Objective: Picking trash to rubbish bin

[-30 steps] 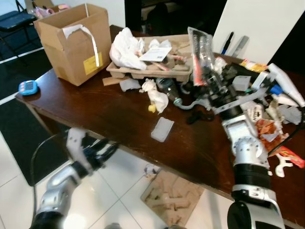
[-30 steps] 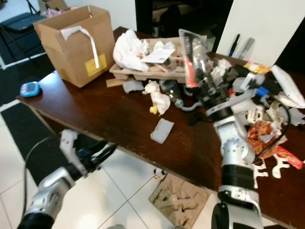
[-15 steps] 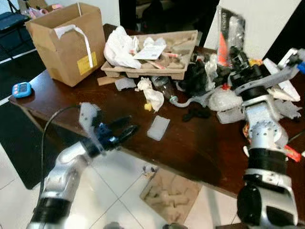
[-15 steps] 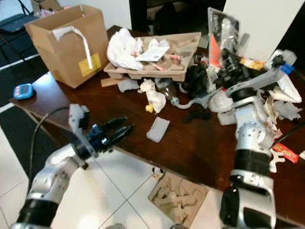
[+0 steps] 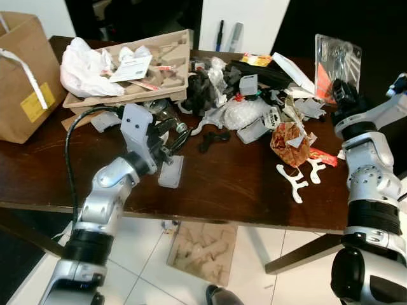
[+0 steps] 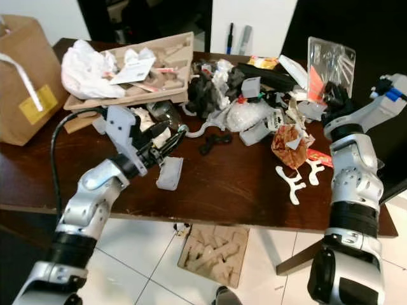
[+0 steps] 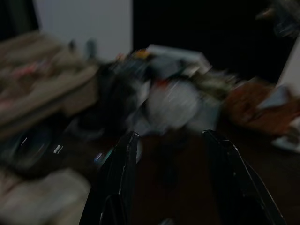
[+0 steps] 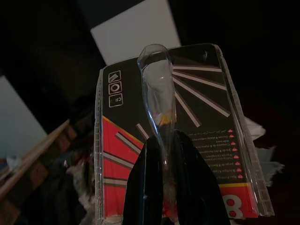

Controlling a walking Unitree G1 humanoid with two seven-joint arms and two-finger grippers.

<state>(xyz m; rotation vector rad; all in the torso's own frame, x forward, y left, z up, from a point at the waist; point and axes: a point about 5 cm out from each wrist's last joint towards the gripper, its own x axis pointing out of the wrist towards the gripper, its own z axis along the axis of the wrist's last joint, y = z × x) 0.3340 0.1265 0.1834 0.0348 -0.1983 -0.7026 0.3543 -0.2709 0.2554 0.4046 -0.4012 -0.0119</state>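
Observation:
A clear plastic blister pack [image 5: 337, 58] with a red and black card [image 8: 164, 117] is held upright above the table's right end; my right gripper [image 5: 342, 92] is shut on its lower edge. My left gripper [image 5: 175, 138] is open over the dark wooden table [image 5: 229, 190], its fingers [image 7: 124, 178] apart and pointing at the heap of trash [image 5: 248, 108]. Just under it lies a small translucent plastic piece [image 5: 170, 173], untouched. The left wrist view is dark and blurred.
A cardboard box [image 5: 22, 70] stands at the table's left. A pulp tray [image 5: 159, 60] with a white bag [image 5: 82, 60] sits behind. An orange wrapper [image 5: 286, 136] and white plastic hooks [image 5: 292, 181] lie on the right. A cardboard insert [image 5: 200, 251] lies on the floor.
The whole view has swung, so the camera moved. My left arm rose from below the table edge to over the tabletop. My right gripper carried the blister pack sideways toward the table's right end.

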